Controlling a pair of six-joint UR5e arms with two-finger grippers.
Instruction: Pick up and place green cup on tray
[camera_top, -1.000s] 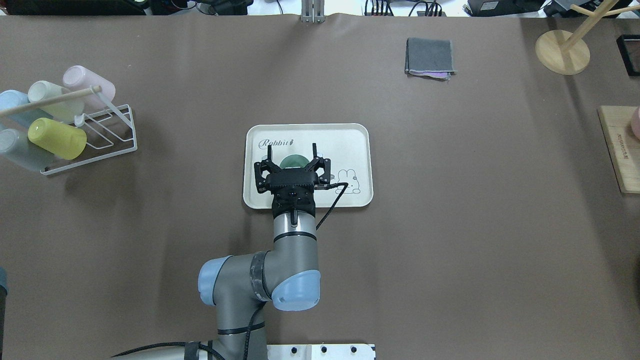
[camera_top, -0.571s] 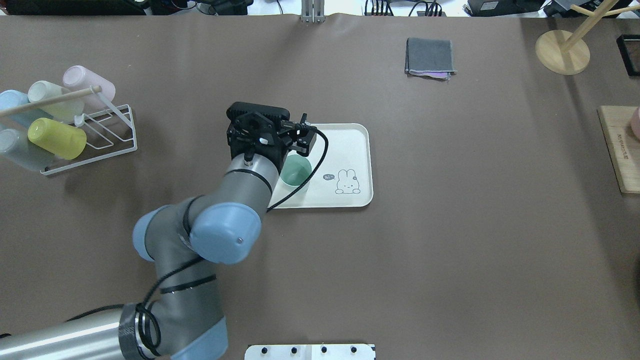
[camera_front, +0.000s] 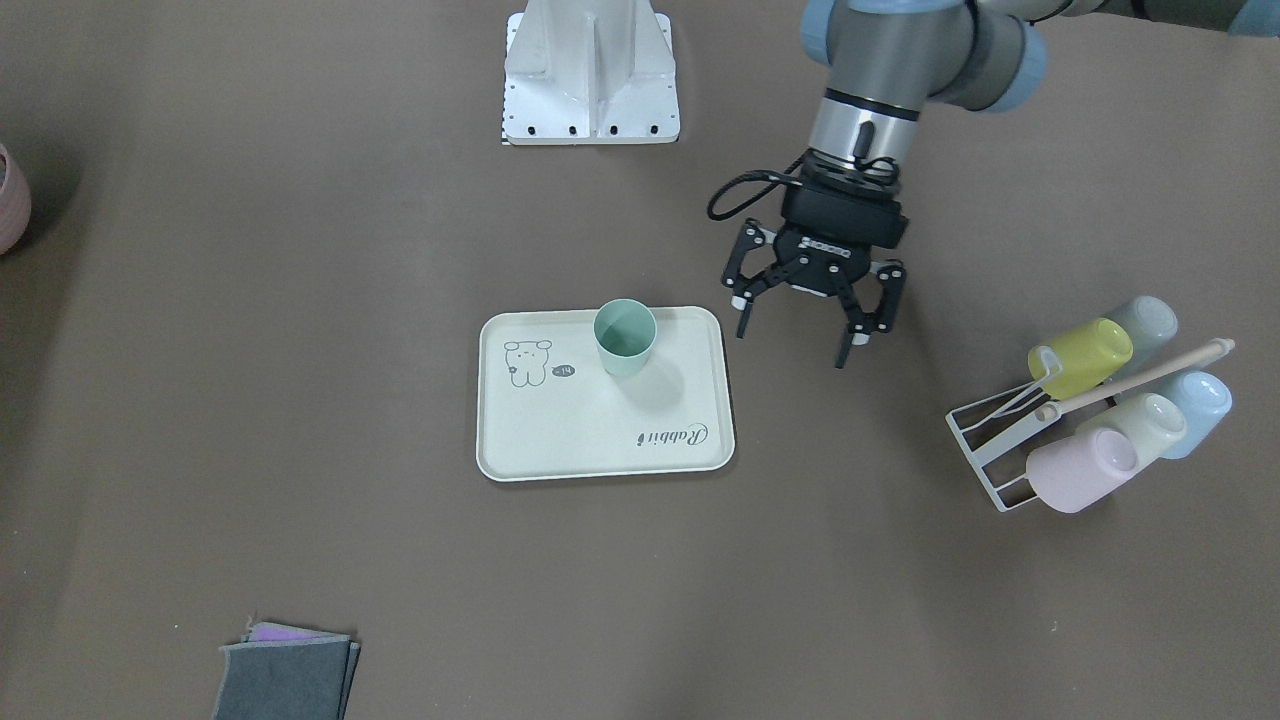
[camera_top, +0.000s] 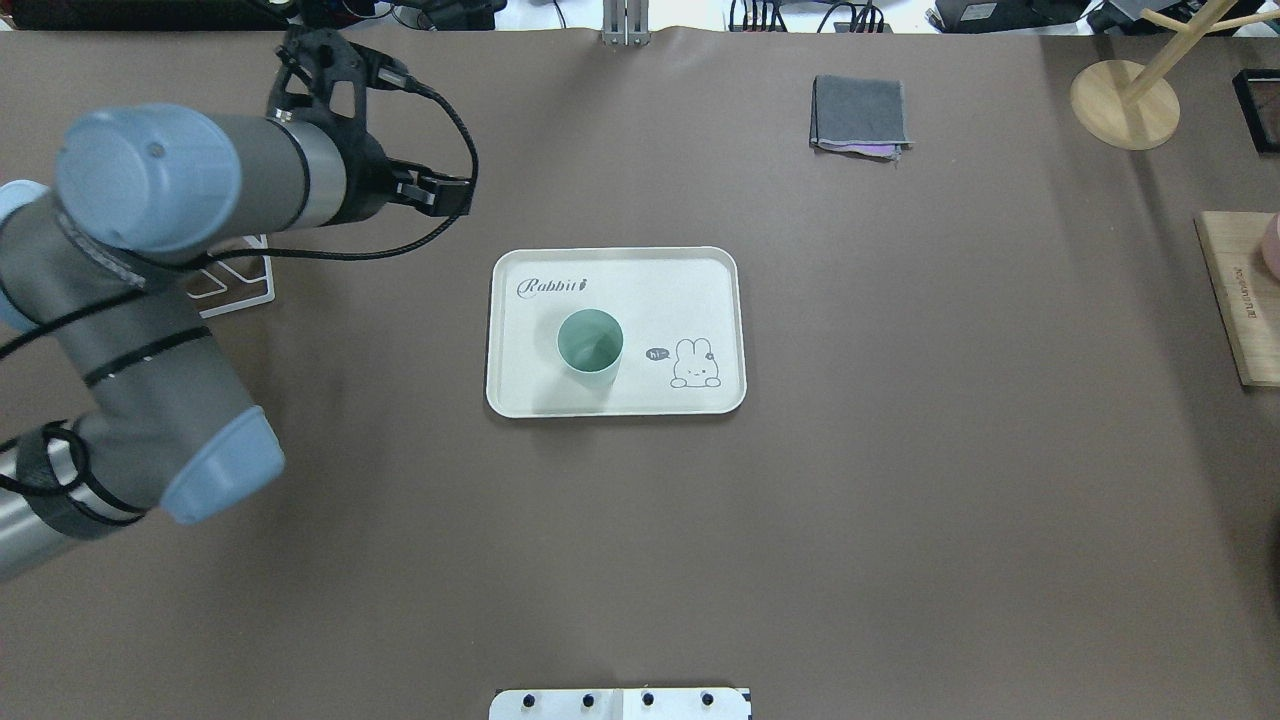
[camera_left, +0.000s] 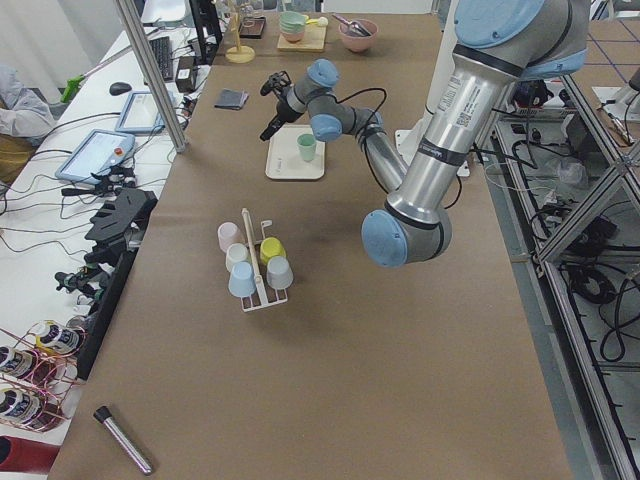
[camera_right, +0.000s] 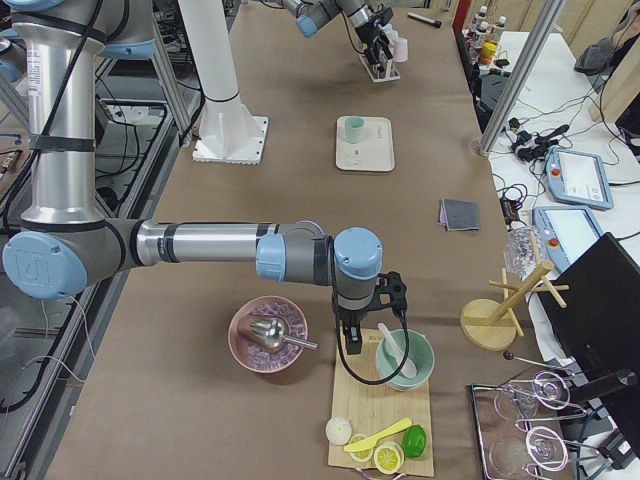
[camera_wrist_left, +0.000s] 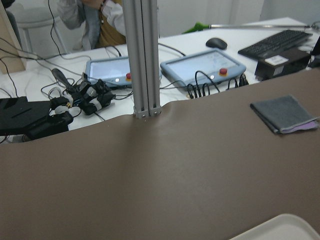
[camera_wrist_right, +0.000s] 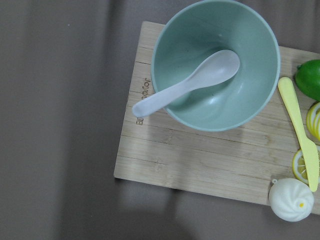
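The green cup (camera_front: 625, 338) stands upright on the cream tray (camera_front: 600, 430), near the bear drawing; it also shows in the overhead view (camera_top: 590, 340) on the tray (camera_top: 700, 270). My left gripper (camera_front: 792, 348) is open and empty, beside the tray and apart from it, between the tray and the cup rack. In the overhead view the left gripper (camera_top: 330, 65) is at the far left. My right gripper (camera_right: 365, 322) hangs over a wooden board far off; it is open.
A white wire rack (camera_front: 990, 440) holds several pastel cups, among them a yellow-green one (camera_front: 1080, 357). A folded grey cloth (camera_top: 860, 112) lies at the back. A wooden stand (camera_top: 1125, 105) and a board (camera_top: 1235, 300) are at the right. A teal bowl with a spoon (camera_wrist_right: 215, 65) is under the right wrist.
My open left gripper has drawn away from the green cup and swung off the tray toward the rack side. The cup stays standing on the tray.
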